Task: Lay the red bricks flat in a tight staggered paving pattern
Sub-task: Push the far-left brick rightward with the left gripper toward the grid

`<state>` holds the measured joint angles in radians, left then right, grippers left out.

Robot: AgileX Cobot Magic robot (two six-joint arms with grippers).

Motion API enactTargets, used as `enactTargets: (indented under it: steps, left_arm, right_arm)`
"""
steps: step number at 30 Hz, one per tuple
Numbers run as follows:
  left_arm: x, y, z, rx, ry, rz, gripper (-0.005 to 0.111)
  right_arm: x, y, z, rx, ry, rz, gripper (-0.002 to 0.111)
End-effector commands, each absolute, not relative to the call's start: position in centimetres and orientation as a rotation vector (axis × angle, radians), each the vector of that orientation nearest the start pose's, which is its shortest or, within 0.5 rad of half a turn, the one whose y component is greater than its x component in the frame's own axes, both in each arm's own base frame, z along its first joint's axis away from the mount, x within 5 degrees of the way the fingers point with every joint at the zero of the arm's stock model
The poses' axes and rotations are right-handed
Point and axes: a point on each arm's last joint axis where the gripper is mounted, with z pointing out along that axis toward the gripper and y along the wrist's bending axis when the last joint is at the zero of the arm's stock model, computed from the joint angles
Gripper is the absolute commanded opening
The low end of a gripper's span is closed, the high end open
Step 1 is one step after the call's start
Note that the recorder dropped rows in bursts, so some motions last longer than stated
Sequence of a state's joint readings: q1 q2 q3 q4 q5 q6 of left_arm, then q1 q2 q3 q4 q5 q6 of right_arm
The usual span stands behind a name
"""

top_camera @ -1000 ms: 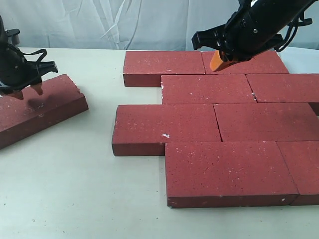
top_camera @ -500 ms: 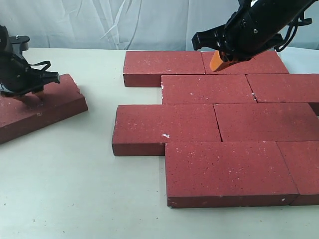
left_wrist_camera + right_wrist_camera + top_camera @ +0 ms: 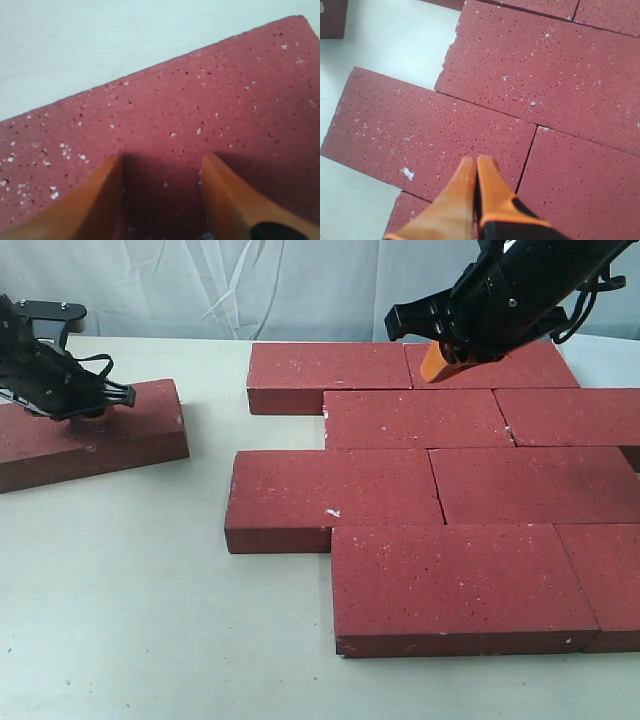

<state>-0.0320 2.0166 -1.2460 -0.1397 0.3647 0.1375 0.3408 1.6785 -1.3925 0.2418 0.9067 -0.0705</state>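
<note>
Several red bricks [image 3: 430,490] lie flat in staggered rows on the right half of the table. One loose red brick [image 3: 130,430] lies flat at the far left, apart from the rows. My left gripper [image 3: 88,408] stands open on its top face, both orange fingertips [image 3: 107,172] spread and resting on the rough surface [image 3: 200,100], with nothing between them. My right gripper [image 3: 437,360] hangs shut high above the rows, its orange fingers [image 3: 485,180] pressed together.
The pale table [image 3: 130,600] runs bare between the loose brick and the paved rows and along the front left. A light curtain [image 3: 250,285] closes off the back. The paving runs off the right edge of the exterior view.
The loose brick has swung round under my left gripper and now lies nearly parallel to the rows, its right end farther right. The left gripper shifted right with it. The right arm stayed still.
</note>
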Motion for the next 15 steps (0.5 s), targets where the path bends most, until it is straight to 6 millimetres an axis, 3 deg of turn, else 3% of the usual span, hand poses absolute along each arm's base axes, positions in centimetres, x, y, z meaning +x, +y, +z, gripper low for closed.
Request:
enactTargets:
  steps: [1, 15]
  left_arm:
    - [40.1, -2.8, 11.6, 0.121, 2.723, -0.161, 0.053]
    - [39.9, -6.0, 11.7, 0.278, 2.692, -0.205, 0.053]
  right_arm:
    - [33.3, 13.6, 29.5, -0.416, 2.637, 0.385, -0.001]
    - [33.3, 13.6, 29.5, -0.415, 2.634, 0.385, -0.001]
